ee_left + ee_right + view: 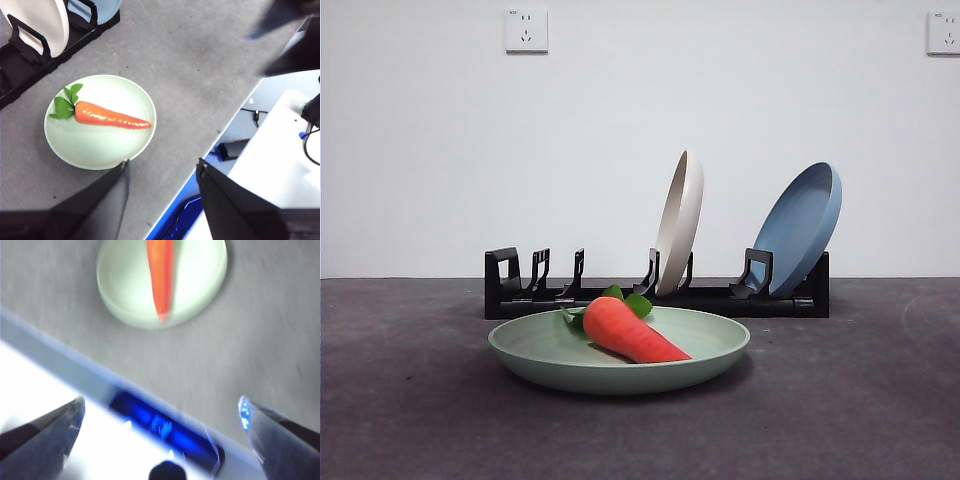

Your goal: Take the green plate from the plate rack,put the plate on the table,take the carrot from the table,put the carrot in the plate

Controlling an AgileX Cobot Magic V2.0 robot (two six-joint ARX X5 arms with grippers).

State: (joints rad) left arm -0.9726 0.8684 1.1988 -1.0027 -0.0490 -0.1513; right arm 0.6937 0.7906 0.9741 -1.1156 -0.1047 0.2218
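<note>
- On the flat dark grey speckled bench, just in front of the long low black plate rack with upright prongs, the round shallow pale sage-green matte plate is lying flat, clear of every slot.
- Inside that green plate, the orange-red tapered toy carrot with small green leaves at its thick end is resting on the plate floor, its leaves pointing toward the rack; the left wrist view is showing the same carrot lying across the plate.
- Behind, a cream plate and a blue plate are leaning in the rack's slots.
- Left end effector is hanging above the bench edge beside the plate, its black jaws spread and empty.
- Right end effector is hovering high and off the bench edge, jaws wide apart, holding nothing; its picture is blurred.
- Judging from this layout, both placing steps are reading as done, so the step in hand is looking like the pull-back after releasing the carrot.
- Any next move is calling only for keeping both arms clear of the plate, without nudging its rim.
</note>
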